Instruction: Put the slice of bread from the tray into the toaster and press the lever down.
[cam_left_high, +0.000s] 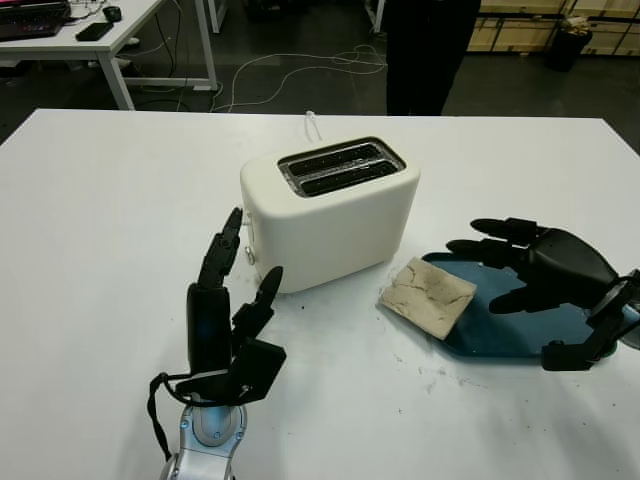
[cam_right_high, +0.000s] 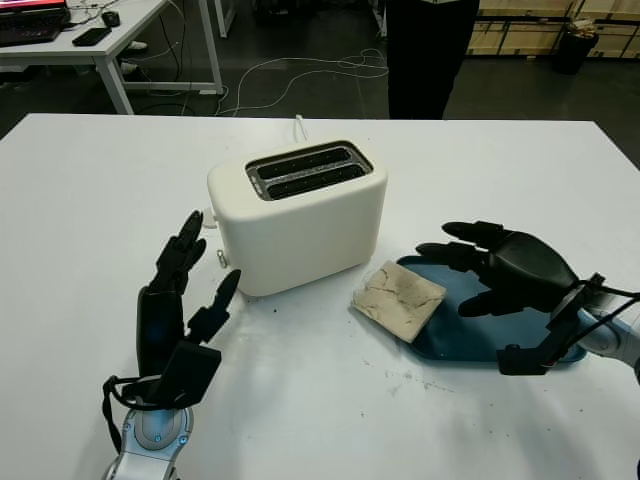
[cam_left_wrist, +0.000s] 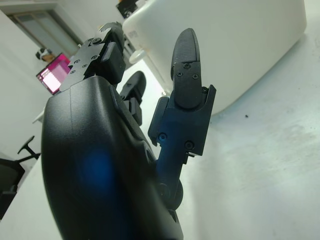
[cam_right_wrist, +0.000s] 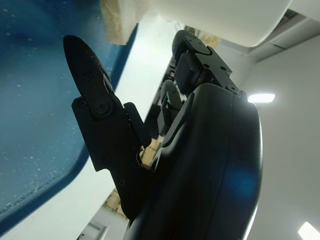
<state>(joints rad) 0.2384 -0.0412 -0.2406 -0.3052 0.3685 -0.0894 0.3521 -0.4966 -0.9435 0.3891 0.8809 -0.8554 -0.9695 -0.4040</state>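
Fingers (cam_left_high: 490, 228) of the robot's right hand (cam_left_high: 540, 265) stretch out uncurled above a blue tray (cam_left_high: 500, 335), holding nothing, their tips aimed toward nine o'clock. Just off those fingertips, at about eight o'clock from them, lies the slice of bread (cam_left_high: 428, 296), pale and cracked on top, tilted across the tray's near-left edge so that part of it sits on the tray and part overhangs the white table (cam_left_high: 90, 250). Hand and bread stand close but apart.

At ten o'clock from the slice stands the cream toaster (cam_left_high: 330, 212), upright, its two dark slots (cam_left_high: 340, 166) open to the ceiling and nothing showing in them. Its lever (cam_right_high: 222, 257) juts from the end panel facing the left hand.

That left hand (cam_left_high: 232, 320) hangs open at about seven o'clock from the toaster, fingers pointing up toward the end panel, near it yet not touching. Crumbs speckle the table by the tray. A person in dark clothing (cam_left_high: 430, 50) stands beyond the table's far edge at twelve o'clock.
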